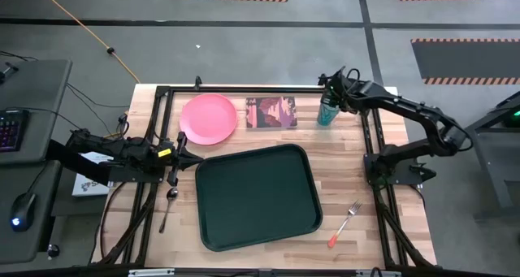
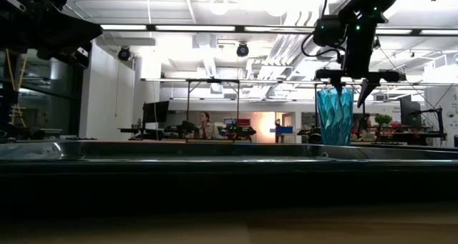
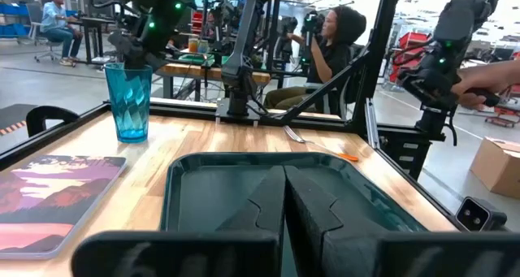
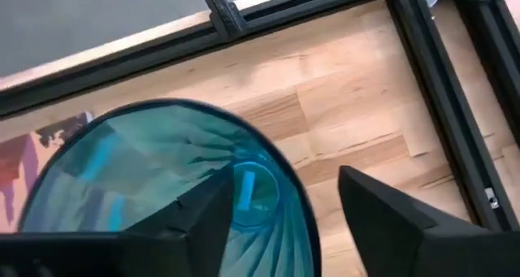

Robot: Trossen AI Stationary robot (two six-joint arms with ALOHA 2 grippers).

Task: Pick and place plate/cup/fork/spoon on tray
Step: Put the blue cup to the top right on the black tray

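Observation:
The teal cup (image 1: 327, 113) stands upright on the table at the far right, beside the picture card. My right gripper (image 4: 284, 179) is open above it, pointing down. One finger (image 4: 203, 220) reaches inside the cup's mouth, the other (image 4: 382, 220) is outside its wall (image 4: 302, 216), and neither touches it. The low view (image 2: 349, 94) shows the same. My left gripper (image 3: 284, 204) is shut and empty at the left edge of the green tray (image 1: 256, 196). The pink plate (image 1: 209, 119), the spoon (image 1: 168, 208) and the fork (image 1: 344, 224) lie on the table.
A maroon picture card (image 1: 271, 112) lies between the plate and the cup. A black frame (image 1: 370, 147) runs along the table's edges close to the cup. People sit beyond the table in the left wrist view (image 3: 329, 41).

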